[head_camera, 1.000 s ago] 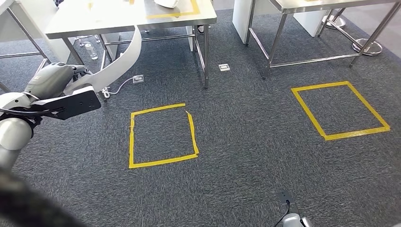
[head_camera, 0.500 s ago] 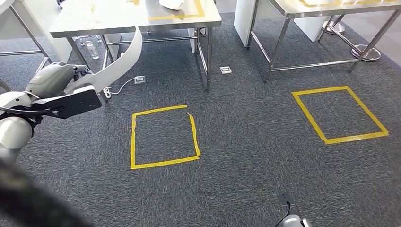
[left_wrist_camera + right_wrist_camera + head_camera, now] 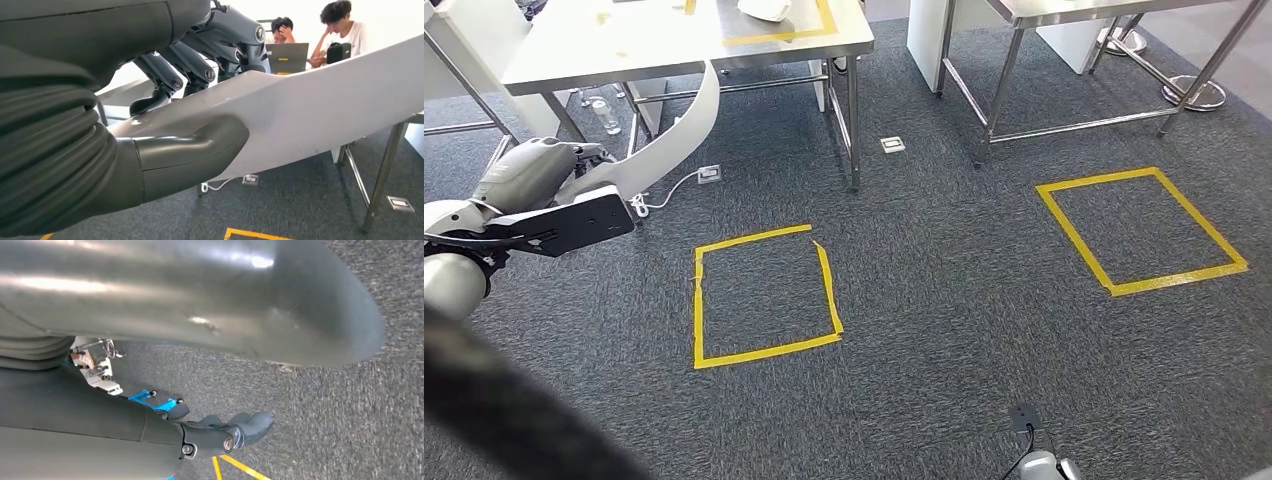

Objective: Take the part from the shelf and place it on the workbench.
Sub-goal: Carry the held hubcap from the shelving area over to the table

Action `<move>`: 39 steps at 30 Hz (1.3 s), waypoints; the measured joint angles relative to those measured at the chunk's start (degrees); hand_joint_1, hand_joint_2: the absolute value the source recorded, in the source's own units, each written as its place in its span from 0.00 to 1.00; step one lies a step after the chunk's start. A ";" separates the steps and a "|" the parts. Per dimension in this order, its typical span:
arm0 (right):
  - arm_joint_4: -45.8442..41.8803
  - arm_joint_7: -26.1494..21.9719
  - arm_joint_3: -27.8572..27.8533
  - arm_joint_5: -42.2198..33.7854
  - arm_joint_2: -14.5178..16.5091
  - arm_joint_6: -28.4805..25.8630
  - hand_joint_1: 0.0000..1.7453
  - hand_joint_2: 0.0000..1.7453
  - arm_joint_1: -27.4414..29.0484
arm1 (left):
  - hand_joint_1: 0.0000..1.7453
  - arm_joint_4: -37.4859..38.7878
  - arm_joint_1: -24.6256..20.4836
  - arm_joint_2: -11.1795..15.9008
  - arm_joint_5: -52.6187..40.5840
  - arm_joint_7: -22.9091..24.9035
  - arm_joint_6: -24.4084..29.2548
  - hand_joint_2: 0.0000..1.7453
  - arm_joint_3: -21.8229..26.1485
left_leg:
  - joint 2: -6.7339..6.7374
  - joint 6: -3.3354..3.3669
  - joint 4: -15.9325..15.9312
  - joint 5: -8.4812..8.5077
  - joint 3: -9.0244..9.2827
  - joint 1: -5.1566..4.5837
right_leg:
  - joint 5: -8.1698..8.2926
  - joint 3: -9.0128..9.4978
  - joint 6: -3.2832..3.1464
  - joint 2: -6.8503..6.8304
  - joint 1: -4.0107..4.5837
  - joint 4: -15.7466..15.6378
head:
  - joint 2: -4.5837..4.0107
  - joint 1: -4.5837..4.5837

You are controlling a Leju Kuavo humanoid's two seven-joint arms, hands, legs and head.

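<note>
Part in hand, placement still pending.
Left hand grips the curved white part at left of head view, thumb clamped across it; workbench upper left, not reached. Right hand hangs, fingers loosely extended, holding nothing. Count: one carried part, two steel tables, two yellow tape squares.

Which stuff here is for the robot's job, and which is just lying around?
For the job:
- white curved part, held by the left hand
- steel workbench

Just lying about:
- yellow tape squares on the carpet
- white floor socket
- second steel table
</note>
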 joint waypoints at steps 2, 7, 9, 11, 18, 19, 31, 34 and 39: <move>-0.01 -0.01 0.00 0.02 0.13 -0.01 0.00 0.00 -0.02 | 1.00 -0.06 -0.21 0.13 0.00 -0.03 0.02 1.00 -0.01 | -0.08 1.11 -8.03 3.81 3.43 -0.39 | -0.58 0.65 0.35 0.18 0.09 -0.05 | 0.00 -0.05; 0.00 -0.01 0.00 0.01 0.43 -0.01 0.00 0.00 -0.02 | 1.00 -0.23 -0.45 0.11 0.00 -0.02 0.06 1.00 -0.09 | -0.17 2.49 -13.56 4.25 6.81 -0.89 | -0.31 1.12 1.93 0.14 -0.20 0.64 | 0.00 -0.07; 0.00 -0.02 0.00 0.00 0.43 -0.03 0.00 0.00 -0.06 | 1.00 -0.31 -0.74 0.07 0.00 -0.01 0.06 1.00 -0.10 | -0.08 2.98 -14.12 4.01 8.04 -0.61 | -1.89 -0.42 2.18 -0.05 -0.15 3.85 | 0.00 -0.08; 0.00 -0.03 0.00 0.00 0.26 -0.09 0.00 0.00 -0.08 | 1.00 -0.30 -0.88 -0.10 0.00 0.03 0.03 1.00 -0.14 | -0.07 3.30 -14.13 3.54 8.48 -0.57 | -4.58 -4.28 2.49 -0.16 -0.12 10.20 | 0.00 -0.01; 0.01 -0.03 -0.02 -0.02 0.10 -0.20 0.00 0.00 0.02 | 1.00 -0.29 -0.22 -0.30 0.00 0.21 -0.05 1.00 -0.20 | -0.10 1.97 -12.87 0.46 10.43 -0.20 | 3.13 -4.12 2.89 -0.71 -0.05 0.87 | 0.00 0.25; 0.02 -0.02 -0.03 -0.03 0.12 -0.21 0.00 0.00 0.02 | 1.00 -0.30 -0.22 -0.33 0.00 0.24 -0.05 1.00 -0.20 | -0.10 1.59 -12.81 0.17 10.60 -0.25 | 2.98 -3.65 2.46 -0.76 0.13 -0.21 | 0.00 0.26; 0.02 -0.09 -0.18 -0.08 0.17 -0.33 0.00 0.00 0.20 | 1.00 -0.08 -0.23 -0.26 0.00 0.50 -0.29 1.00 -0.25 | -0.11 0.34 -2.38 0.13 0.11 -0.05 | -1.42 2.72 0.03 -0.03 -0.07 -0.86 | 0.00 -0.31; 0.02 -0.09 -0.20 -0.08 0.36 -0.33 0.00 0.00 0.17 | 1.00 -0.01 -0.41 -0.18 0.00 0.49 -0.32 1.00 -0.26 | -0.12 1.44 -11.97 6.74 2.64 -0.71 | -3.10 4.40 0.75 0.11 0.05 -1.18 | 0.00 -0.68; 0.02 -0.13 -0.22 -0.09 0.45 -0.33 0.00 0.00 0.02 | 1.00 -0.20 -0.83 -0.37 0.00 0.50 -0.38 1.00 -0.26 | -0.22 2.87 -13.93 5.99 6.02 -0.56 | -2.62 3.95 2.04 -0.08 0.04 2.89 | 0.00 -0.77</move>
